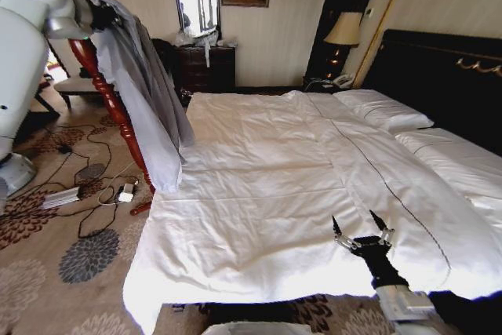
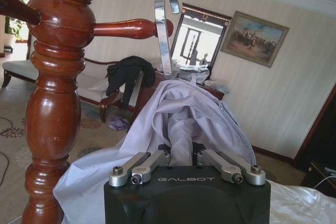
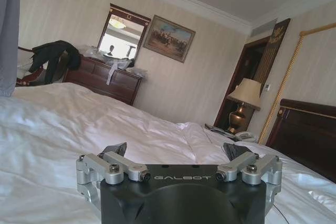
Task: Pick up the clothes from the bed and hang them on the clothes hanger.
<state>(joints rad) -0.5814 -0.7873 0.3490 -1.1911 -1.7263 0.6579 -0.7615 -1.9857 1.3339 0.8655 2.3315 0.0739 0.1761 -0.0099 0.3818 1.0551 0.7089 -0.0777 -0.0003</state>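
Left gripper (image 2: 181,156) apparently grasps shirt (image 1: 145,92) beside wooden stand (image 2: 52,103); right gripper (image 1: 362,229) released above bed (image 1: 259,194)

Beside the white bed (image 1: 267,194), the shirt (image 1: 149,107) is pale grey-blue near a red-brown wooden stand (image 2: 52,103); the carpet (image 1: 70,272) is beige with dark flowers.

the bed (image 1: 259,194) wears a white quilted duvet (image 1: 267,217) with two white pillows (image 1: 384,111) lying by its dark headboard (image 1: 447,76); patterned carpet (image 1: 70,272) lies beneath.
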